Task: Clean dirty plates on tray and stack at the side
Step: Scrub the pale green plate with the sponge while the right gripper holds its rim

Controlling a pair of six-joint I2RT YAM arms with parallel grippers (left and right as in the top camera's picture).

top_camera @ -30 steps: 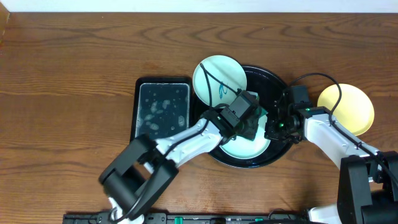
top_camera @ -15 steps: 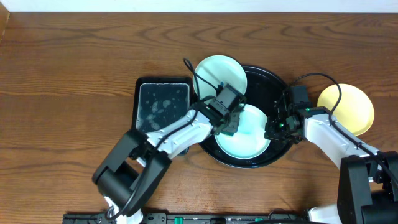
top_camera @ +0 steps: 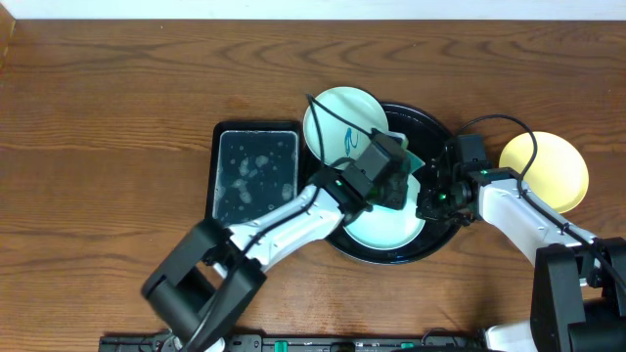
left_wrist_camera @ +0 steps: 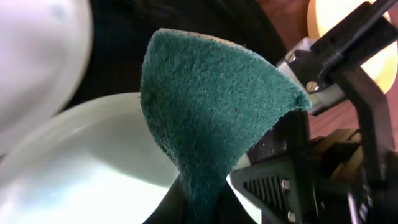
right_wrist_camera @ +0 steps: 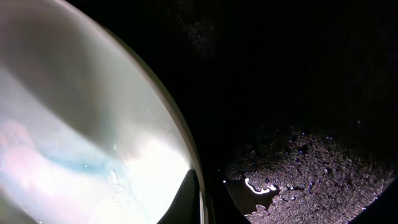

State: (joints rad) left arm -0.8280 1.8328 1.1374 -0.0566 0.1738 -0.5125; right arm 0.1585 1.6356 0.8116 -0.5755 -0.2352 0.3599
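A pale mint plate [top_camera: 383, 229] lies in the round black tray [top_camera: 427, 127]. My right gripper [top_camera: 427, 207] is shut on that plate's right rim; the right wrist view shows the wet plate [right_wrist_camera: 81, 143] with the right gripper [right_wrist_camera: 199, 205] pinching its edge. My left gripper [top_camera: 391, 186] is shut on a dark green sponge [left_wrist_camera: 211, 106], held over the plate [left_wrist_camera: 81, 168]; its own jaws [left_wrist_camera: 202, 211] are mostly hidden by the sponge. A second mint plate [top_camera: 342, 122] with a teal squiggle leans on the tray's upper left rim. A pale yellow plate [top_camera: 545, 171] sits on the table to the right.
A rectangular black tray [top_camera: 256, 174] with soapy water lies left of the round tray. Suds cover part of the round tray's floor [right_wrist_camera: 311, 174]. Cables run over both arms. Bare wooden table [top_camera: 117, 147] spreads left and behind.
My left gripper swept the sponge left across the plate, then back right toward the right gripper. The right gripper and the plates stayed put.
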